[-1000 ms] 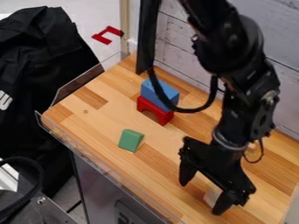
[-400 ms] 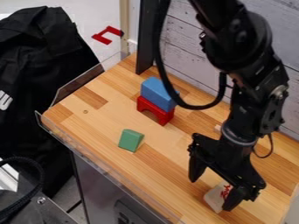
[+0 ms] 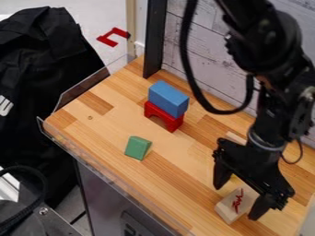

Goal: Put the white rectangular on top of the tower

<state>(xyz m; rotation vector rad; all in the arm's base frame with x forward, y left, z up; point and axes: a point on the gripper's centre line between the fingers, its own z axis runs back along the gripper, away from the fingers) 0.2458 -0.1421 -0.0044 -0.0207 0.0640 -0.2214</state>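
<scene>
The black gripper (image 3: 236, 203) hangs over the lower right of the table with its two fingers spread apart. Beneath and between them lies a pale block (image 3: 236, 203) with red marks on its top, flat on the wood. Whether a finger touches it I cannot tell. The tower stands farther back, near the middle: a blue rectangular block (image 3: 167, 98) rests on a red arch block (image 3: 163, 116).
A green block (image 3: 137, 148) sits left of centre on the wooden table (image 3: 117, 125). Clear low walls line the table's left and front edges. Behind the arm, a light piece (image 3: 235, 137) lies near the back wall.
The arm and gripper have shifted to the right. The pale block, mostly hidden behind the gripper earlier, now shows much more. Blue, red and green blocks stay put.
</scene>
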